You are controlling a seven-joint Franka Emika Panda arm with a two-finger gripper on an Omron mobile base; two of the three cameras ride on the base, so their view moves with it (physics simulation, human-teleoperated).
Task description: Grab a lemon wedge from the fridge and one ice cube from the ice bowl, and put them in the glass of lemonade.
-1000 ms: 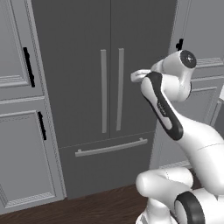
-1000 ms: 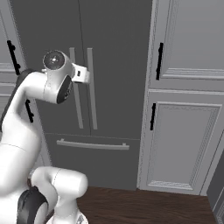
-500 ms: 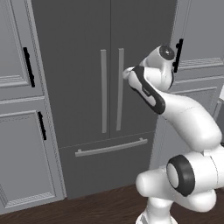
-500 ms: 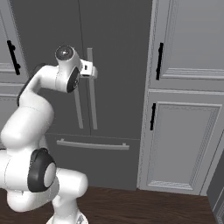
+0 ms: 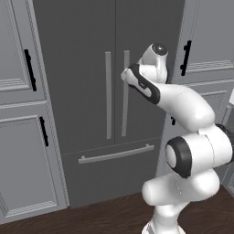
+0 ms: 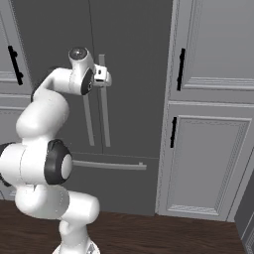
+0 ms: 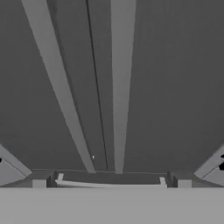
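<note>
Right in front of claw (image 6: 106, 77), fingers spread wide, holding nothing: two long bar handles (image 7: 120, 83). Behind them, fridge (image 5: 91, 55), doors shut. Lemon wedge probably inside. Best to line up on one bar, close gently, pull straight back.

White rounded arm (image 5: 187, 107), dark joint rings, black elbow stripe

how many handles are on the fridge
3. On the fridge, the left door handle and the right door handle stand upright side by side at the centre seam; the drawer handle runs level below them. Doors shut, none hidden.
</note>
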